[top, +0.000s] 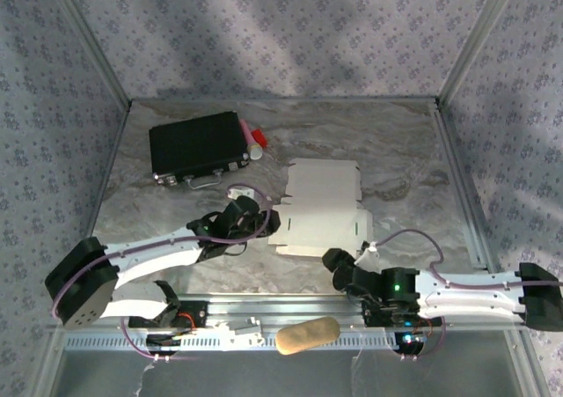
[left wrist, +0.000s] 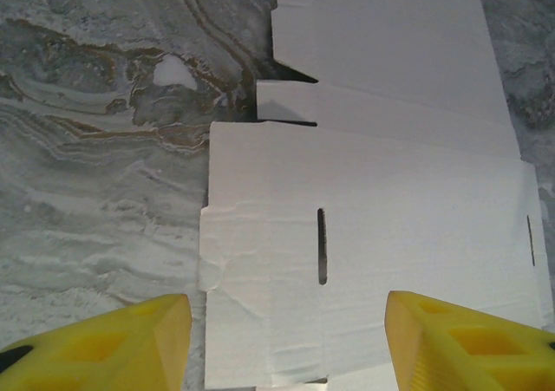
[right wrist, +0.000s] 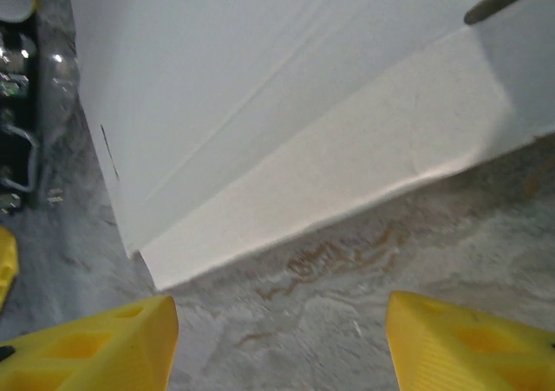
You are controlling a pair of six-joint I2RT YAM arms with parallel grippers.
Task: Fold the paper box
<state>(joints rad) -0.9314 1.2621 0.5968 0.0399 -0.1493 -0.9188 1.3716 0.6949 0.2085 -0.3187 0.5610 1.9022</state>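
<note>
Both jaws stand wide, gripping nothing. From above, the left gripper [top: 255, 219] sits at the left edge of the paper box [top: 317, 210], a flat white die-cut sheet lying near the middle of the desk [top: 405, 150]. The right gripper [top: 339, 263] is just beside the sheet's near edge. A black case [top: 198, 146] lies toward the far left corner. At the left wrist, yellow fingers [left wrist: 104, 343] straddle one end of the sheet, with a narrow slit [left wrist: 322, 245] ahead between them. At the right wrist, yellow fingers [right wrist: 95, 348] hover over bare marbled desk, the sheet's edge just beyond.
</note>
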